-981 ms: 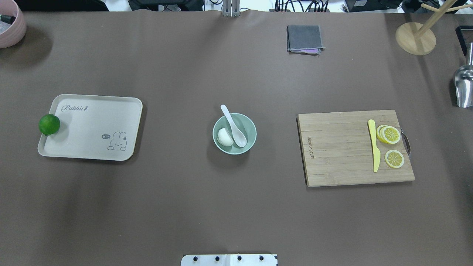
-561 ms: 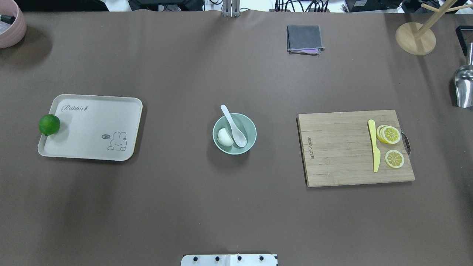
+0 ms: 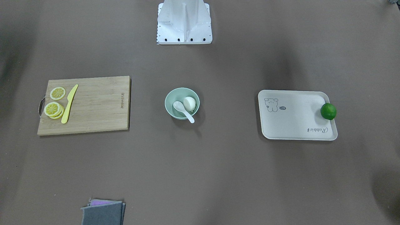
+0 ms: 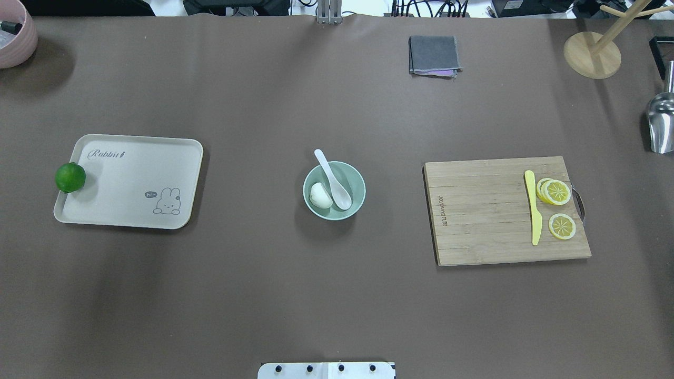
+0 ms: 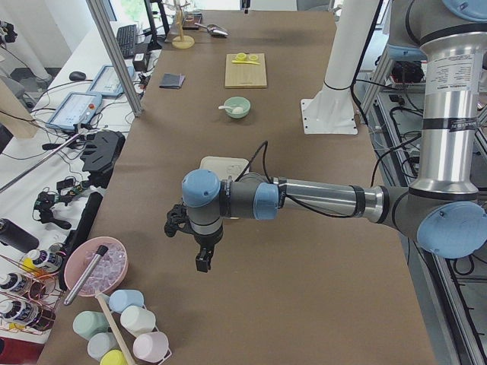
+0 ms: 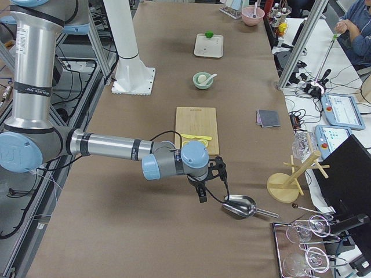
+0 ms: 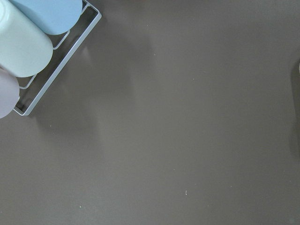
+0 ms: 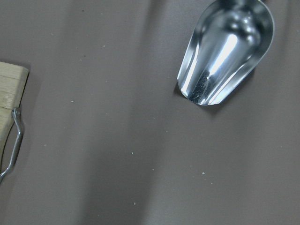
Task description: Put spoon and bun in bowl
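The pale mint-green bowl [image 4: 358, 181] stands at the table's middle. The white bun [image 4: 320, 195] lies inside it on its left side. The white spoon [image 4: 333, 180] rests in the bowl with its scoop inside and its handle over the far rim. The front view shows the same bowl [image 3: 170, 98], bun [image 3: 189, 103] and spoon [image 3: 182, 110]. My left gripper [image 5: 202, 258] shows only in the left side view, far from the bowl. My right gripper [image 6: 202, 194] shows in the right side view, beside a metal scoop. I cannot tell whether either is open.
A beige tray [image 4: 131, 181] with a green lime [image 4: 70, 177] at its edge lies left. A cutting board [image 4: 484, 221] with a yellow knife [image 4: 534, 208] and lemon slices [image 4: 555, 192] lies right. A grey cloth [image 4: 434, 55] lies at the back, right of the middle; a metal scoop [image 4: 661, 123] and wooden stand [image 4: 591, 54] sit far right.
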Robot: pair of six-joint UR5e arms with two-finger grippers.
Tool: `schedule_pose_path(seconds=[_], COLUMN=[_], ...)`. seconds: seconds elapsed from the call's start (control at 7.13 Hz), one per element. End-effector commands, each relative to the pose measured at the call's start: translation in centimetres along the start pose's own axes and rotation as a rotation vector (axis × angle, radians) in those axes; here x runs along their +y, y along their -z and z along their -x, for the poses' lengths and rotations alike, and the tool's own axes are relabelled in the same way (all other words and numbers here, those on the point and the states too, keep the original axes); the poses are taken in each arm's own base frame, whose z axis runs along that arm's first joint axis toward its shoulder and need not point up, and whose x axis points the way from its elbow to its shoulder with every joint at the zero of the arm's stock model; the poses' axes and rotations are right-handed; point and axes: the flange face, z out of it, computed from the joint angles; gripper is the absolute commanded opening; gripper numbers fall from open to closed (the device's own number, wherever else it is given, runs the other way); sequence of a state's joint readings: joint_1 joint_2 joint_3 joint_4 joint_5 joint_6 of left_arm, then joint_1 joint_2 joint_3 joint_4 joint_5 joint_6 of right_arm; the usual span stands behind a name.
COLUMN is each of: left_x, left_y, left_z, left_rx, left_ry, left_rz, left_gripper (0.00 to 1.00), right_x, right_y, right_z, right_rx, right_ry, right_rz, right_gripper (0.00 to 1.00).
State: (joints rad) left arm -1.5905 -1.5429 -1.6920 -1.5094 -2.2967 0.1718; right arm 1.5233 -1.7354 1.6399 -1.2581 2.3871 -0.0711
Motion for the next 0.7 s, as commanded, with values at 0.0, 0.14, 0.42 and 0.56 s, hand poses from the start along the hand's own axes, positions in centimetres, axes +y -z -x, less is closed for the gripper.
schedule_pose_path(seconds=[0.0,0.14,0.42,0.56], left_x=[0.0,0.0,0.3,0.5], left_y=[0.0,-0.2,-1.5,-1.7], left_z=[-0.1,0.1,1.1,1.4], left_rx=[0.001,0.002,0.003,0.003], left_ry=[-0.002,0.001,0.017,0.024], left_rz=[-0.001,0.003,0.026,0.030], left_gripper=[0.98,0.98,0.98,0.98], right_x=[-0.4,-2.1,-3.3,-3.5], right_y=[0.1,0.6,2.9,3.1], right_z=[0.4,0.8,1.7,1.9], right_rx=[0.002,0.006,0.016,0.016], right_ry=[-0.013,-0.035,-0.044,-0.043], right_rz=[0.020,0.043,0.022,0.021], right_gripper=[1.00,1.00,1.00,1.00])
